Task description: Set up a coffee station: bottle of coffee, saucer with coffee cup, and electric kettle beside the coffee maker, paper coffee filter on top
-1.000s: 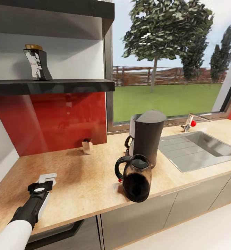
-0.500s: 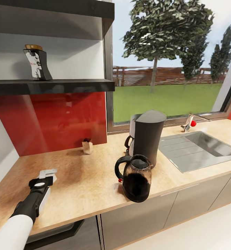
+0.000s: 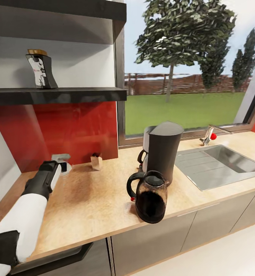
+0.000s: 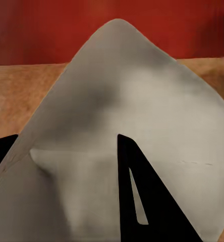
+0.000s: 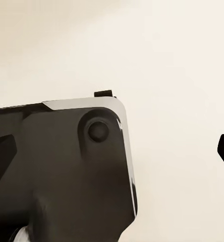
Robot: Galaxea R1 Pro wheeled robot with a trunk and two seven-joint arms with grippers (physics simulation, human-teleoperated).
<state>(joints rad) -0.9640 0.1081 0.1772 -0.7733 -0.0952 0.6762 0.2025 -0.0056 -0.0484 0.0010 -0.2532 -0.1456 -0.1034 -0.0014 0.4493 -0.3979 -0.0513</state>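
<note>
Steel sink (image 3: 219, 163) and faucet (image 3: 210, 134) beneath window (image 3: 185, 69).

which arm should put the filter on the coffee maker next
Left. Its tool is over the countertop with the paper coffee filter between its fingers, and the coffee maker stands to its right. The right wrist view looks at a pale surface.

Table (image 3: 85, 207) is showing speckled tan; backsplash (image 3: 66, 130) is showing glossy red; coffee maker (image 3: 162, 151) is showing matte black; paper filter (image 4: 132, 126) is showing pale grey.
</note>
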